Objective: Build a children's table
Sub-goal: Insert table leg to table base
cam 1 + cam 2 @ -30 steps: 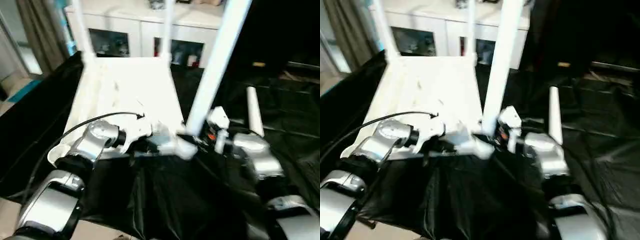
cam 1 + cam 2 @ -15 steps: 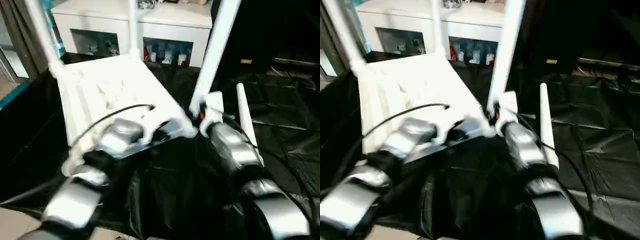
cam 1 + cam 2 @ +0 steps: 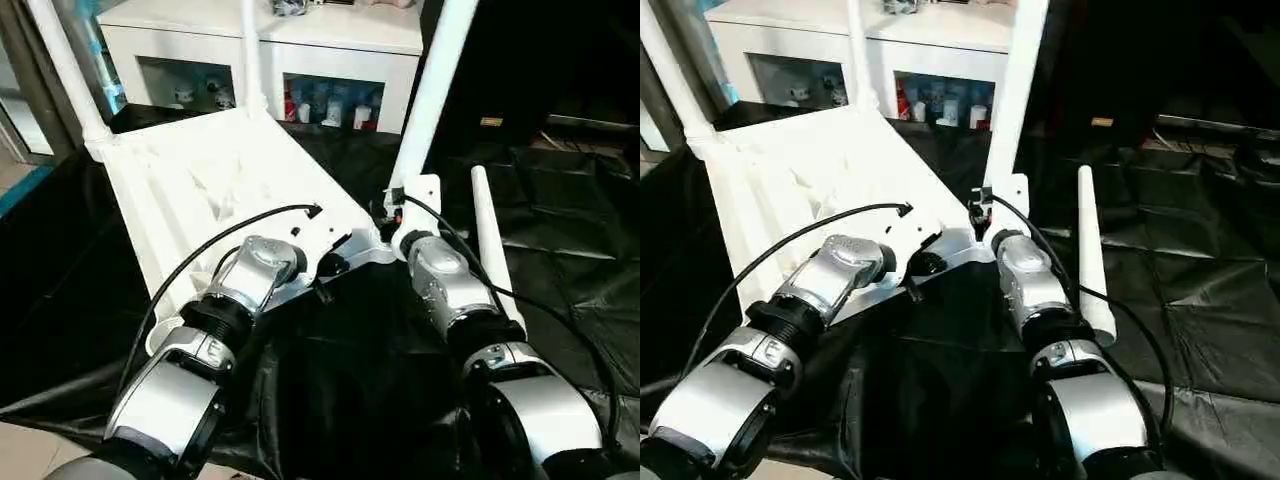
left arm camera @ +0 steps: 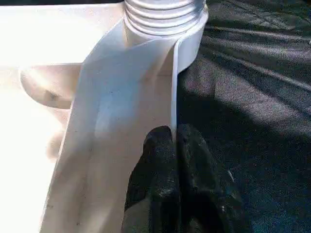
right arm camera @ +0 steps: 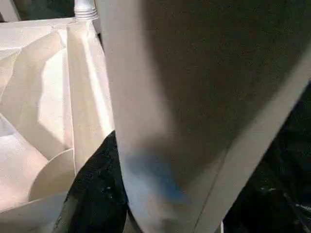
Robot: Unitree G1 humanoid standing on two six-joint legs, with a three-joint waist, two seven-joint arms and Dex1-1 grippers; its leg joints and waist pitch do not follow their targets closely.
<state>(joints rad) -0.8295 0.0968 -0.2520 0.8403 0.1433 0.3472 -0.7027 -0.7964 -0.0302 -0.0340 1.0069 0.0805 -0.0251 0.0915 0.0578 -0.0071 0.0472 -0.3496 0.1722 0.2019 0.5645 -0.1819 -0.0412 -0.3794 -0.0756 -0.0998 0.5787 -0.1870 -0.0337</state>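
Black sheeting (image 3: pixel 560 250) covers the floor, and at twelve o'clock behind it stands a white cabinet (image 3: pixel 300 50) whose glass-fronted shelves hold small coloured items; any labels on them are too small to read, and no other writing can be read.

At the centre lies the children's table, its tabletop (image 3: pixel 210 180) upside down and tilted on the sheeting, ribbed underside facing up. Three legs rise from its corner sockets: one (image 3: pixel 60 70) at ten o'clock, one (image 3: pixel 250 55) at twelve, and the near leg (image 3: pixel 435 80) at one o'clock; all three are cut off by the upper edge. A fourth, loose leg (image 3: pixel 490 240) lies on the sheeting at three o'clock, just beside the right forearm.

The left gripper (image 4: pixel 172 145) has its fingers (image 4: pixel 158 160) pressed together on the thin rim wall of the tabletop, near the ribbed socket of the near corner. The right gripper (image 5: pixel 116 160) stands about half spread around the base of the near leg; one black finger (image 5: pixel 95 189) shows beside the leg, the other is hidden behind it, so contact on that side cannot be made out.
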